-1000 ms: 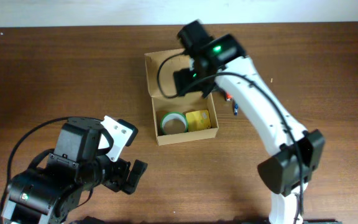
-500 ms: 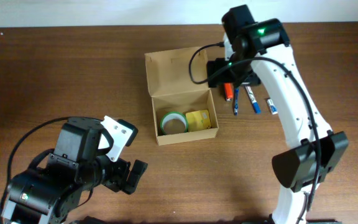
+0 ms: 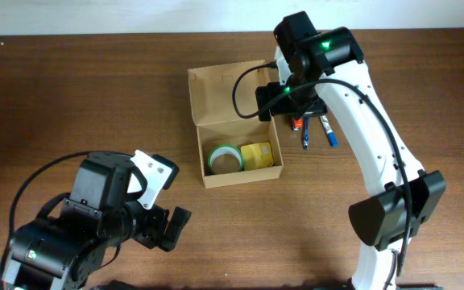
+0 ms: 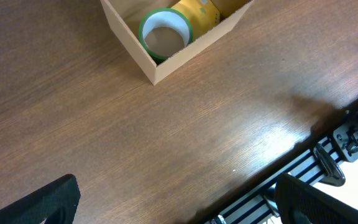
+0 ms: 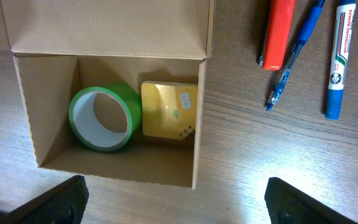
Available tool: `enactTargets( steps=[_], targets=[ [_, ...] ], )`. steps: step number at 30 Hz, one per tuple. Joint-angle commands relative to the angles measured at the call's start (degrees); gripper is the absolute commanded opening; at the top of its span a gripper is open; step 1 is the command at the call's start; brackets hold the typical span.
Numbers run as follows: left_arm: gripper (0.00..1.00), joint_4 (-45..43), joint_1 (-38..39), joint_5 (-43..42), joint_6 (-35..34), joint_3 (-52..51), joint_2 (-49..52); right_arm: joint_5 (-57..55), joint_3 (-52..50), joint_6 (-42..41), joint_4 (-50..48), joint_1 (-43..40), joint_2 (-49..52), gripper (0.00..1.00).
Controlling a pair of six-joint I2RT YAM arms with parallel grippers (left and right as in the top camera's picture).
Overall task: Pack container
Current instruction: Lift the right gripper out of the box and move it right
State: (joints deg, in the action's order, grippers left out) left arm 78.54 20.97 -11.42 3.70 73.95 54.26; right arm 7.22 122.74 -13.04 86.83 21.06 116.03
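While the right claw [image 5: 176, 190] hangs over it with fingers spread wide and empty, the open tan-brown cardboard box [image 3: 225, 95] sits mid-tabletop [image 3: 71, 89], holding a green tape roll [image 5: 104, 118] beside a square yellow pad [image 5: 169, 111]. A red marker [image 5: 279, 31], a blue pen [image 5: 294, 59] and a blue-and-white marker [image 5: 339, 59] lie just beside the box. The left claw [image 4: 179, 193], fingers also apart and empty, hovers near the front edge.

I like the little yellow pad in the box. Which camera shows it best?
The right wrist view: the yellow pad lies big and whole in the box, beside the green tape roll. Overhead it is a tiny yellow spot. The left wrist view cuts it off at the top edge.
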Motion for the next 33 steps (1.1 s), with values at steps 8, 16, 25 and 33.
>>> enactTargets(
  steps=[8, 16, 25, 33],
  targets=[
    [1.00, -0.02, -0.13, -0.83, 1.14, 0.20, -0.35, -2.01, 0.98, 1.09, -0.04, -0.15, -1.68, 0.92],
    [1.00, -0.02, -0.15, -0.83, 1.11, 0.20, -0.35, -3.61, 0.98, 5.81, -5.03, -7.87, -1.66, 0.93],
    [1.00, -0.02, -0.13, -0.83, 1.14, 0.20, -0.35, -3.32, 0.92, 10.32, -12.81, -16.50, -0.50, 0.94],
    [1.00, -0.02, -0.15, -0.83, 1.14, 0.20, -0.35, -1.95, 0.31, 15.04, -16.83, -16.96, 4.92, 0.94]
  ],
)
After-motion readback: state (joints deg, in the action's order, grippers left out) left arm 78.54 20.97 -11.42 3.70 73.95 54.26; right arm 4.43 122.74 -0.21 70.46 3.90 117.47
